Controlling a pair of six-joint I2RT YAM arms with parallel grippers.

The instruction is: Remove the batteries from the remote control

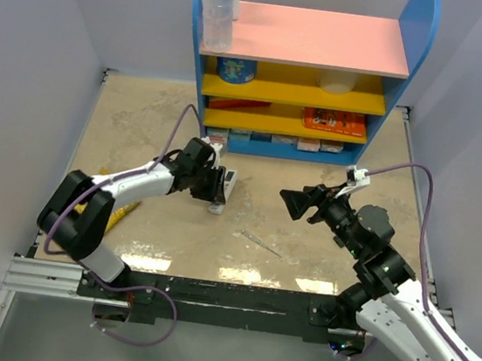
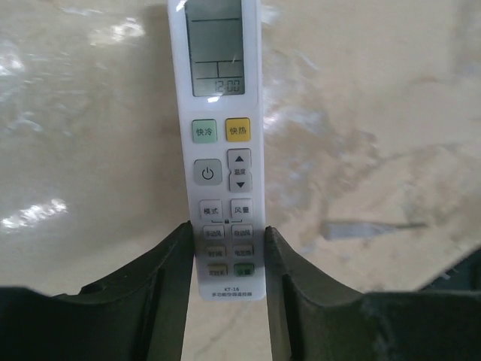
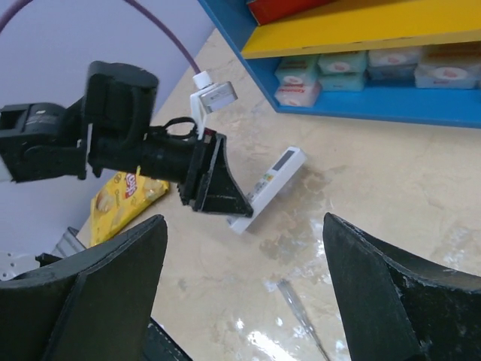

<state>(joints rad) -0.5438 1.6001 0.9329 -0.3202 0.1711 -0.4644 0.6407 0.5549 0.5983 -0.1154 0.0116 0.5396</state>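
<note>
A white remote control (image 2: 218, 113) is held face up just above the table, its display end pointing away from my left wrist camera. My left gripper (image 2: 228, 229) is shut on its lower end, with one finger pressed against each long side beside the bottom buttons. From above, that gripper (image 1: 215, 191) and the remote control (image 1: 227, 183) sit left of centre. My right gripper (image 1: 291, 202) hangs open above the table to the right, facing the remote control (image 3: 270, 184), with nothing between its fingers. The batteries are hidden.
A long thin grey stick (image 1: 261, 243) lies on the table between the arms. A yellow snack bag (image 1: 118, 214) lies at the left. A blue shelf unit (image 1: 308, 65) with boxes stands at the back, a clear bottle (image 1: 218, 6) on top.
</note>
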